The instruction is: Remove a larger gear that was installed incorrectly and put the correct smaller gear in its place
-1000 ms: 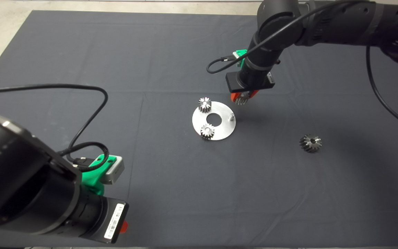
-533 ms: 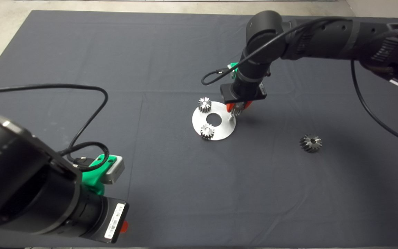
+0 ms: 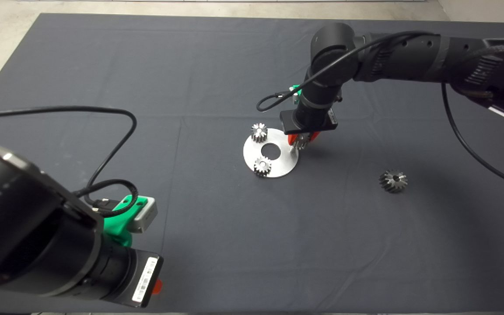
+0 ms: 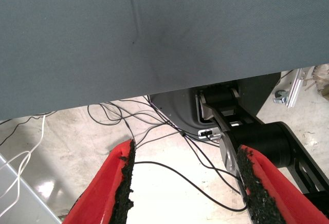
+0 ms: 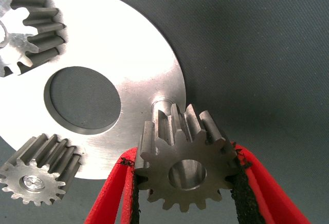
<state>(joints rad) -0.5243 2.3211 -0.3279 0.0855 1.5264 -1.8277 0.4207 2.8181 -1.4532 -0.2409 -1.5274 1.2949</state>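
My right gripper (image 3: 301, 141) is shut on the smaller gear (image 3: 299, 142), a small dark gear with a wide centre hole. In the right wrist view the smaller gear (image 5: 182, 170) sits between the red fingers (image 5: 115, 193), just above and beside a bare peg (image 5: 162, 103) at the rim of the round silver plate (image 5: 128, 54). The larger gear (image 3: 393, 180) lies alone on the mat to the right of the plate (image 3: 280, 165). My left gripper (image 4: 185, 157) is open and empty, parked at the lower left.
Two small silvery gears (image 3: 259, 131) (image 3: 262, 166) stand on the plate, which has a wide centre hole (image 3: 270, 151). They also show in the right wrist view (image 5: 25, 34) (image 5: 41, 175). Cables trail from both arms. The left wrist view shows floor and cables past the mat's edge.
My right gripper has moved left and down with the smaller gear, from beyond the plate's rim to over its bare peg. The left arm and the larger gear have not moved.
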